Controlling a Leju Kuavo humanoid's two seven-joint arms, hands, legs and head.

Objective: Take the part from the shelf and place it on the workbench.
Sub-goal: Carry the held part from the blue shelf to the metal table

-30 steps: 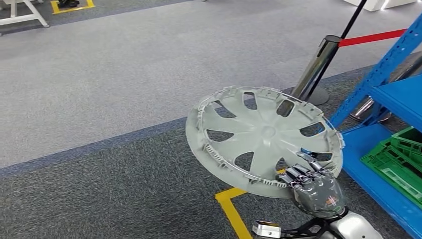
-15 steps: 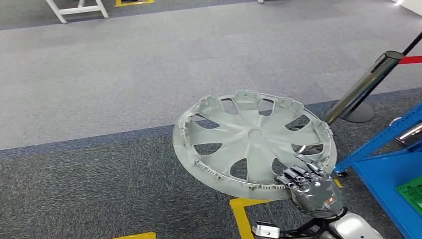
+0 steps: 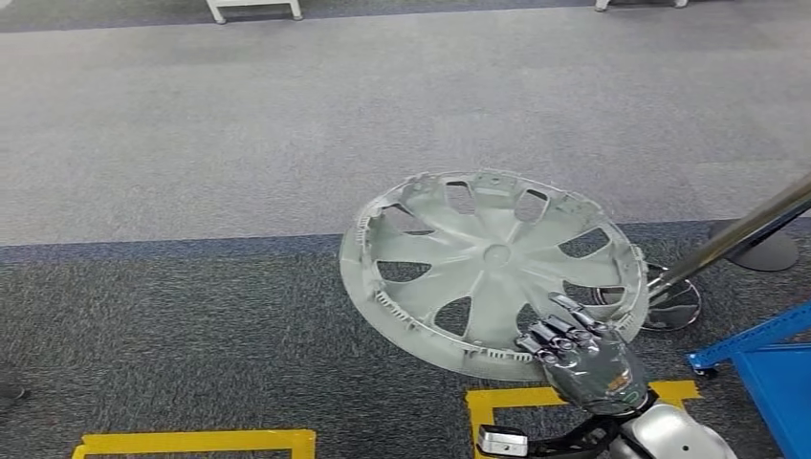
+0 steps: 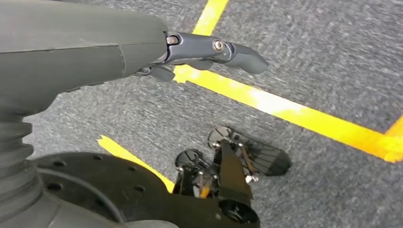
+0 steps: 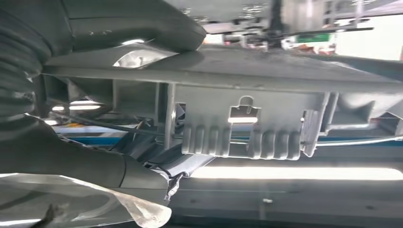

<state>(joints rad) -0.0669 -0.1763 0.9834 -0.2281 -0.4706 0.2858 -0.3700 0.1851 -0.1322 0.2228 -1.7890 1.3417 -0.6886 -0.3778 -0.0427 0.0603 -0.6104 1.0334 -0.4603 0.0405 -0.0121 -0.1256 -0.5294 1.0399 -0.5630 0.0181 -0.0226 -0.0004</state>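
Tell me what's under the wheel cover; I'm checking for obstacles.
Grey carpet and yellow floor tape show beneath the wheel cover, held by the right hand. Floor directly below is covered.

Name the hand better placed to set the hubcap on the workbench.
Right. The right hand already grips the hubcap by its rim, holding it above the carpet. The left hand hangs over the floor, holding nothing.

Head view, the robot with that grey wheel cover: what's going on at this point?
The robot's right hand grips a grey wheel cover by its near rim and holds it out roughly flat above the carpeted floor. A corner of the blue shelf sits at the right edge beside a chrome barrier post. The left hand holds nothing and hangs over yellow floor tape. No workbench is reached yet.
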